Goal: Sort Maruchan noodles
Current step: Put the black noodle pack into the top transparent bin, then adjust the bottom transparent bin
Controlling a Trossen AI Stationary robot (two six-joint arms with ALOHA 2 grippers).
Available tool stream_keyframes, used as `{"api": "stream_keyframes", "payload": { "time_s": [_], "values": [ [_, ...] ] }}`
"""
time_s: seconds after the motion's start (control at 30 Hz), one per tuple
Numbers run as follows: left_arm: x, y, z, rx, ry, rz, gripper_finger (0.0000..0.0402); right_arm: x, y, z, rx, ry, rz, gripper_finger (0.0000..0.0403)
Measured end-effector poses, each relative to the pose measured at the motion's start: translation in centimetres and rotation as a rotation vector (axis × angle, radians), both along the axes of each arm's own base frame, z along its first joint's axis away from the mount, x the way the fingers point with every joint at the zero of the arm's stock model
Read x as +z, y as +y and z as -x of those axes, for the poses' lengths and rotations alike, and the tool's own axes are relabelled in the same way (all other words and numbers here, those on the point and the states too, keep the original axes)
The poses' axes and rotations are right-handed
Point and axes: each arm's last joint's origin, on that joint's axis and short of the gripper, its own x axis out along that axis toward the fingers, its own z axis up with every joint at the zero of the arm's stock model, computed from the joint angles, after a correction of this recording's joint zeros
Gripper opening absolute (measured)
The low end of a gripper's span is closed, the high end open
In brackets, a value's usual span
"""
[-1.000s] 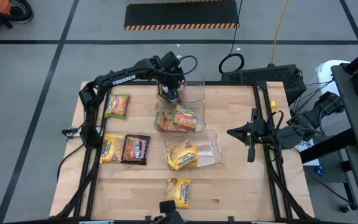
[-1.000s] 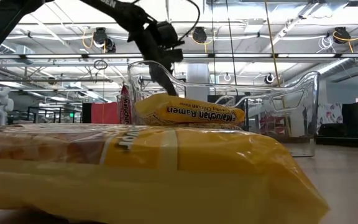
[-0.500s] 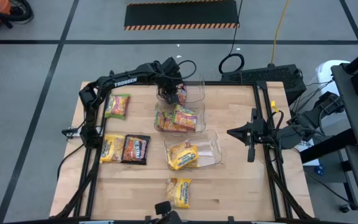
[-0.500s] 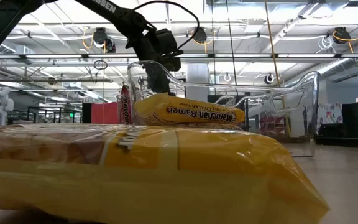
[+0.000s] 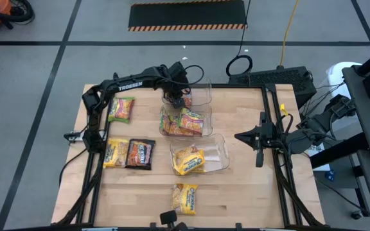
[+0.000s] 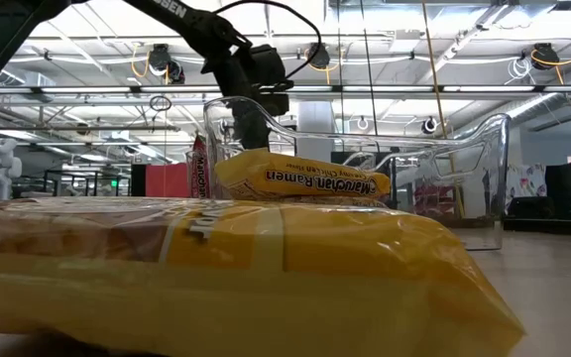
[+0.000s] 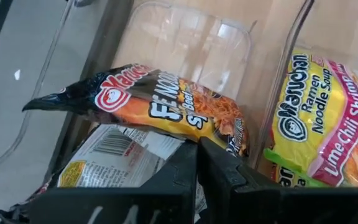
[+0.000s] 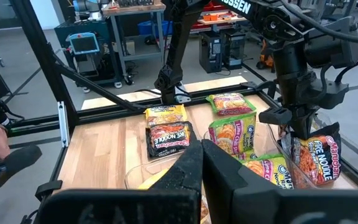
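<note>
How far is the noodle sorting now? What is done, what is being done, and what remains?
Done: green-yellow packets lie in the middle bin, and a yellow packet in the near bin. In hand: the left gripper holds a dark packet in the far bin. Left: four loose packets on the table. The right gripper waits at the right.

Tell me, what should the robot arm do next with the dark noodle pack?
Probably open the left gripper and let go: its jaws pinch the dark noodle packet, which already hangs inside the far clear bin, over another packet lying there.
</note>
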Motion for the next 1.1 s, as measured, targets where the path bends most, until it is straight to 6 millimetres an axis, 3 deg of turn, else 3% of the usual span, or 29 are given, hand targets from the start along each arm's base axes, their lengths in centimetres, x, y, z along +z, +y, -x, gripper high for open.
{"api": "stream_keyframes", "payload": {
  "time_s": [0.73,1.1],
  "values": [
    [0.5,-1.1,-0.1,-0.118,0.146,-0.198,0.0026,0.0,0.0,0.0,-0.002,-0.003,-0.027,0.0000],
    [5.0,-2.1,1.9,-0.097,0.105,-0.312,0.0026,0.0,0.0,0.0,-0.002,-0.003,-0.027,0.0000]
  ]
}}
